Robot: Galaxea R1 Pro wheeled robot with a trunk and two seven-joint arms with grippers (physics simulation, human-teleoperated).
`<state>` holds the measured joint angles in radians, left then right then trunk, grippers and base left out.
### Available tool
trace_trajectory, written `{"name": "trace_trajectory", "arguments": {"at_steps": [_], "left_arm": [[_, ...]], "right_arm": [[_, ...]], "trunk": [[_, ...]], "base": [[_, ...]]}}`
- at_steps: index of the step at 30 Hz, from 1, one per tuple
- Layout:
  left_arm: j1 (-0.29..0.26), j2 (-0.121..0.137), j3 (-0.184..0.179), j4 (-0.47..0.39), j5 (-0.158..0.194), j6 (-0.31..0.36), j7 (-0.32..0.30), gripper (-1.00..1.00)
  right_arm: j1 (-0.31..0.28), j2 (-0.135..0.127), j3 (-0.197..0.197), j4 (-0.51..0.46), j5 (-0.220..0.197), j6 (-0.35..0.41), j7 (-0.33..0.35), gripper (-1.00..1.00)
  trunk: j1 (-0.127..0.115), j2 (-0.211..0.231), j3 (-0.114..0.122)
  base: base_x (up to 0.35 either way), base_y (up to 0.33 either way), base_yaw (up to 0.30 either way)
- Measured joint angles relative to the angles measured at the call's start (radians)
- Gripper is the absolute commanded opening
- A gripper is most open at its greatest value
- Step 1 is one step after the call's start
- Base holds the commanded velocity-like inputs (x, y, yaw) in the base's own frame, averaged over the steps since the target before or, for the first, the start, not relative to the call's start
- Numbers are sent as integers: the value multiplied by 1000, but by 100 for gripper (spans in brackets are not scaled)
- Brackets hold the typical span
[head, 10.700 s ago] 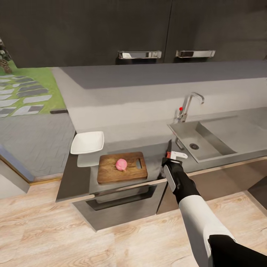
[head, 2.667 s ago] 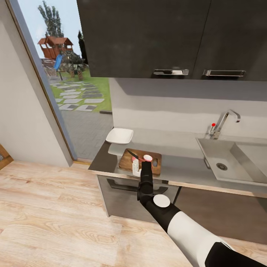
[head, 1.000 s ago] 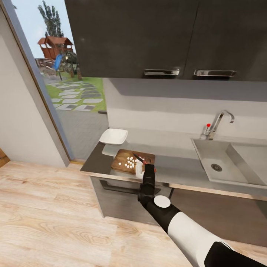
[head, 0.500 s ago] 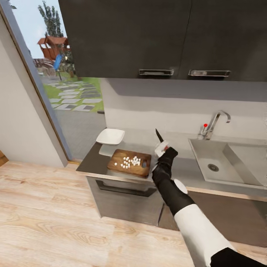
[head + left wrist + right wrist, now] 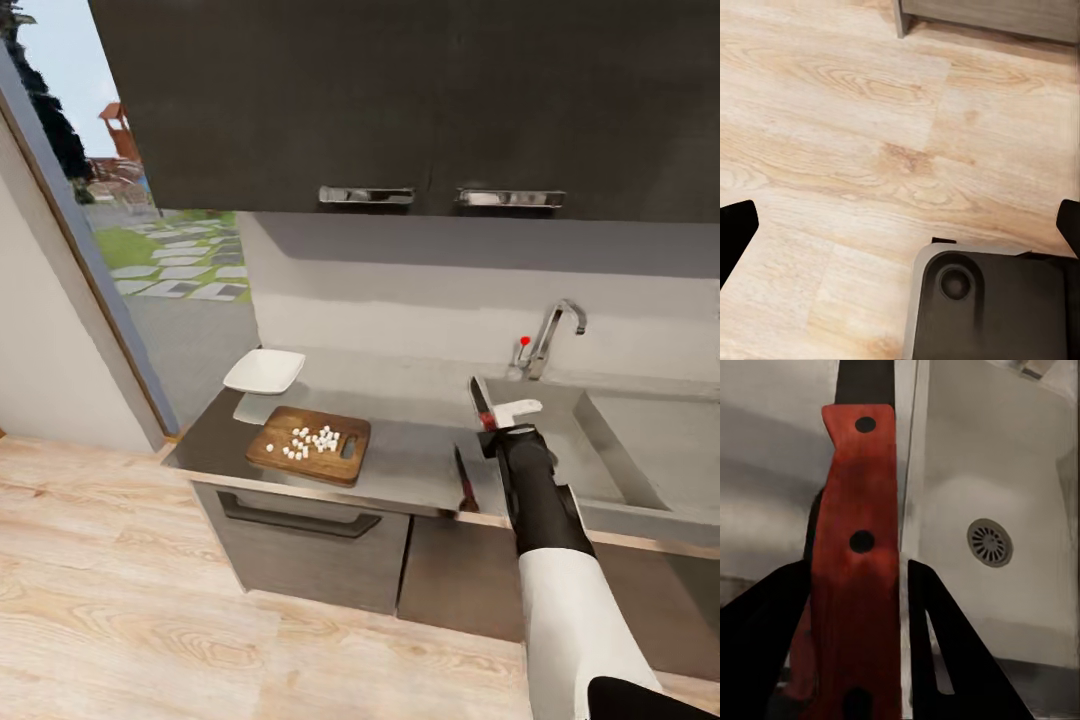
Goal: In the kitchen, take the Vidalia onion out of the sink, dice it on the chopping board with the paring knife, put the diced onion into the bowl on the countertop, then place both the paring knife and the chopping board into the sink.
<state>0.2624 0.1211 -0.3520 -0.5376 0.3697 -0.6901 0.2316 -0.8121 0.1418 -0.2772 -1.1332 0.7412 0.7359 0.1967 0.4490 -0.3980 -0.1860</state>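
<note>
Paring knife [image 5: 483,403] now at sink [image 5: 610,470] edge.

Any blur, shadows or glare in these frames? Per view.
Head view: soft overall, the diced onion reads as white specks on the chopping board; a dark knife-shaped reflection shows in the countertop below the right gripper.
Right wrist view: paring knife handle close and soft-edged; sink drain fairly clear.
Left wrist view: wood floor grain legible, no glare.
</note>
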Motion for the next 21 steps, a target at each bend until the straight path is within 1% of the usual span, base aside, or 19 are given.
{"name": "trace_trajectory", "arguments": {"at_steps": [3, 5, 8, 10, 11, 13, 15, 17, 21], "left_arm": [[0, 0, 0, 0, 0, 0, 0, 100], [0, 0, 0, 0, 0, 0, 0, 100], [0, 0, 0, 0, 0, 0, 0, 100], [0, 0, 0, 0, 0, 0, 0, 100], [0, 0, 0, 0, 0, 0, 0, 100], [0, 0, 0, 0, 0, 0, 0, 100], [0, 0, 0, 0, 0, 0, 0, 100], [0, 1, 1, -2, 0, -1, 0, 100], [0, 2, 1, -3, 0, -2, 0, 100]], "right_arm": [[0, -10, -1, 0, -44, 1, 11, -100], [0, -13, -1, 0, -55, 1, 12, -100], [0, -16, -5, 1, -60, 0, 10, -100], [0, -16, -46, 1, -60, 0, 8, -100], [0, -15, -76, 1, -59, 0, 4, -100], [0, -13, -109, 1, -60, 1, -2, -100], [0, -11, -122, 7, -63, 1, -4, -100], [0, -9, -125, 20, -64, 2, -4, -100], [0, -11, -126, 110, -66, 1, -3, -100]], "trunk": [[0, 0, 0], [0, 0, 0], [0, 0, 0], [0, 0, 0], [0, 0, 0], [0, 0, 0], [0, 0, 0], [0, 0, 0], [0, 0, 2]], "base": [[204, -237, 0], [208, -237, 0], [213, -237, 0], [214, -237, 0], [214, -237, 0], [214, -237, 0], [214, -236, 0], [193, -205, -96], [55, -58, -173]]}}
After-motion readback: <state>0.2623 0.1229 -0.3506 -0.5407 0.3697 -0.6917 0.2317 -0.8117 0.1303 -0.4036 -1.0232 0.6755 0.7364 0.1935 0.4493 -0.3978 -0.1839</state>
